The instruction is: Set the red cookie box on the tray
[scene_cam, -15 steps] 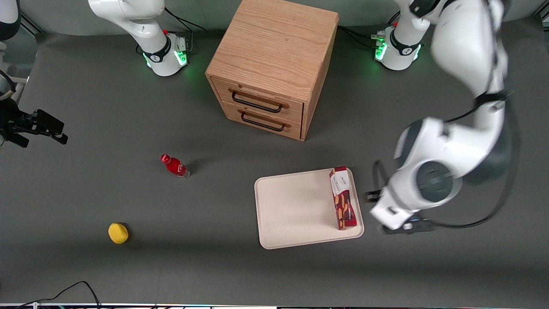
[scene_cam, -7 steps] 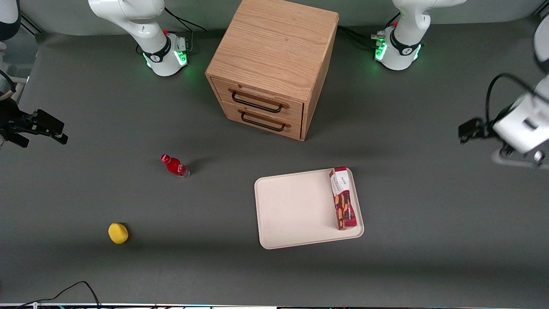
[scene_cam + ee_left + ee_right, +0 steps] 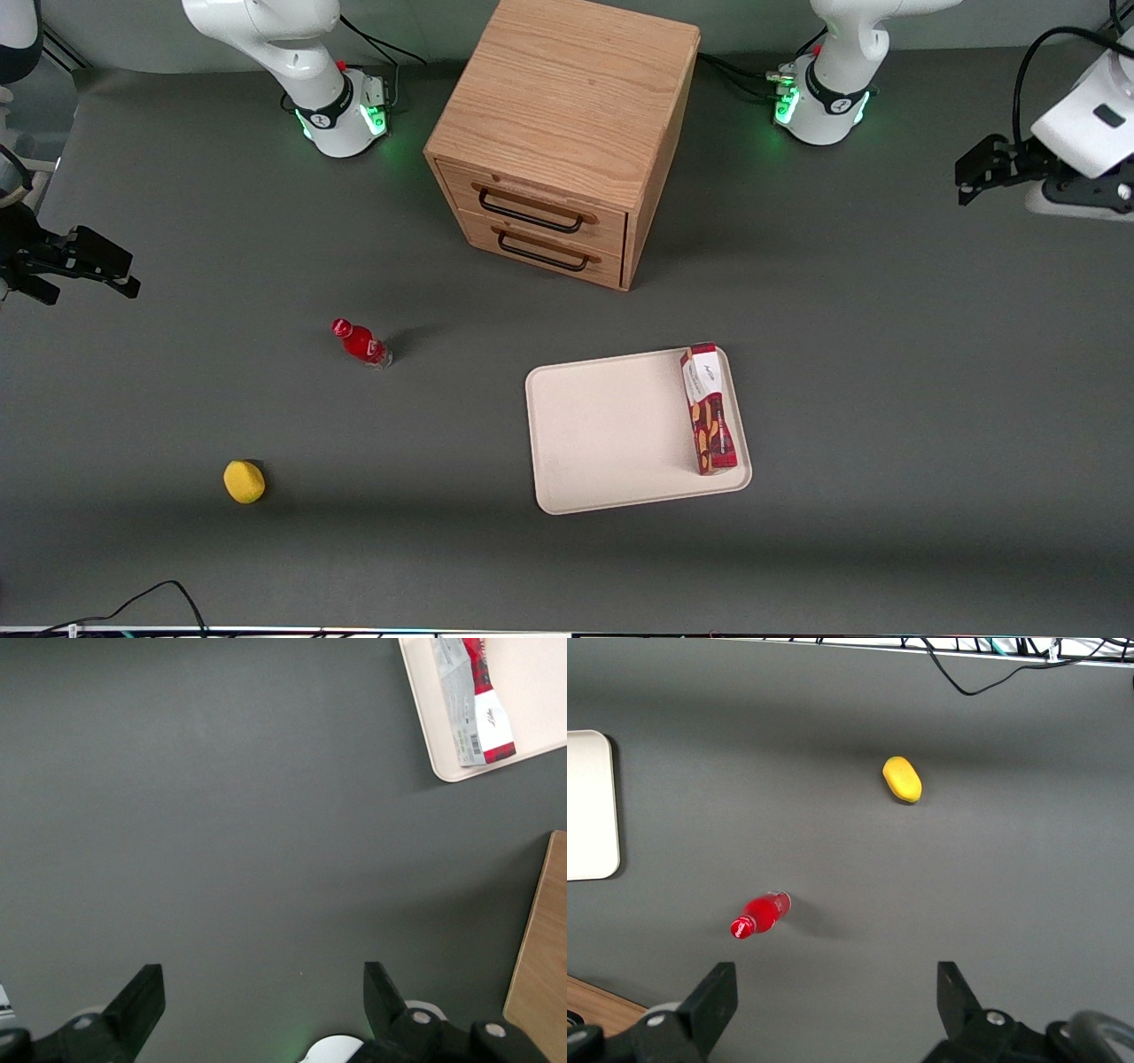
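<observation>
**Box down on tray, hand clear and empty**

Red cookie box (image 3: 709, 410) lies flat on the tray (image 3: 611, 434), along the tray edge toward the working arm's end of the tabletop (image 3: 886, 399). White end panel points toward the wooden drawer cabinet (image 3: 563, 142); the other end sits close to the tray's front-camera rim. Box appears wholly inside the rim, nothing propping it. Judged: placement looks done. Edge position likely reflects the side the arm reaches from.

Hand (image 3: 974, 170) sits high, at the working arm's end of the tabletop, farther from the front camera than the tray. Wrist view shows both fingers (image 3: 142, 1001) spread wide with bare tabletop between them, gripping nothing.

Box relative to hand: well apart, no contact. From the wrist camera the box (image 3: 474, 700) and a tray corner (image 3: 452, 771) show only at the frame margin, with a strip of cabinet beside them.

Elsewhere, unrelated: small red bottle (image 3: 361, 343) and a yellow lemon-like fruit (image 3: 244, 481) toward the parked arm's end.
</observation>
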